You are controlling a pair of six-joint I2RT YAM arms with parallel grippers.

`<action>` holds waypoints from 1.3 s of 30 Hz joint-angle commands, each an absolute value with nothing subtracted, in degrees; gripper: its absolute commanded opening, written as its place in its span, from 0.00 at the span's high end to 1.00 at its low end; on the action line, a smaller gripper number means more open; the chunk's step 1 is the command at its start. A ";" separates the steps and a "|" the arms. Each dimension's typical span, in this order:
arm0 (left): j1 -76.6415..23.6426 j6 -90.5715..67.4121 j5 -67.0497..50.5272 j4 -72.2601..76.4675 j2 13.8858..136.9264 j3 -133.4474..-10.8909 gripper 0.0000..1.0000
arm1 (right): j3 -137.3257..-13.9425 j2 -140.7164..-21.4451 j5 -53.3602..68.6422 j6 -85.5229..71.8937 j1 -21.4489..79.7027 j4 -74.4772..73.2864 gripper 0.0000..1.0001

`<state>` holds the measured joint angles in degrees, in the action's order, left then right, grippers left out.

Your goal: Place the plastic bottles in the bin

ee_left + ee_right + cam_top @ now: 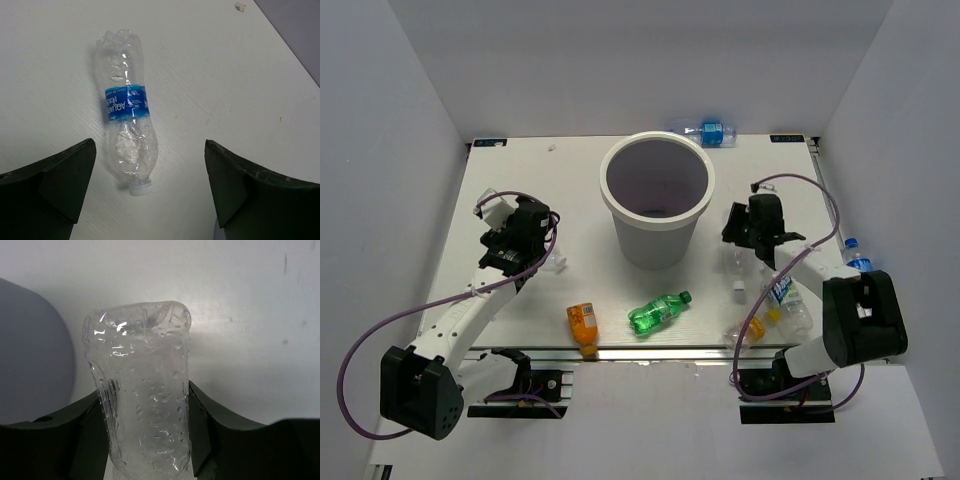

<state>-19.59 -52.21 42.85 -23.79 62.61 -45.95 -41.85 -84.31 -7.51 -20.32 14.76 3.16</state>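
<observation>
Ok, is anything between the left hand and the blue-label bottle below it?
Nothing visible. The left hand is open, and the blue-label bottle lies flat on the bare table, in line with the gap between its fingers, cap end nearest.

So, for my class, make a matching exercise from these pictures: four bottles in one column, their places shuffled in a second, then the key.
Bottles
1. green bottle
2. blue-banded bottle
3. unlabelled clear bottle
4. Aquafina-labelled bottle

Places
A. clamped in the right gripper
B. at the table's far edge, behind the bin
C. lying flat under the open left gripper
D. lying in front of the bin, beside the orange bottle

Pairs: 1-D, 2-B, 3-A, 4-C
</observation>
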 commanded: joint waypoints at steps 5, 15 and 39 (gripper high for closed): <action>-19.34 -53.17 43.16 -22.94 60.91 -45.79 0.02 | -58.95 -70.94 -13.08 -15.21 14.94 4.49 0.55; -19.16 -54.67 46.49 -25.22 63.71 -48.95 0.02 | -82.25 -74.60 13.87 -12.39 18.18 8.79 0.51; -8.18 -55.20 40.79 -21.62 76.45 -50.01 0.02 | -73.93 -69.80 -7.97 -6.94 28.75 8.43 0.11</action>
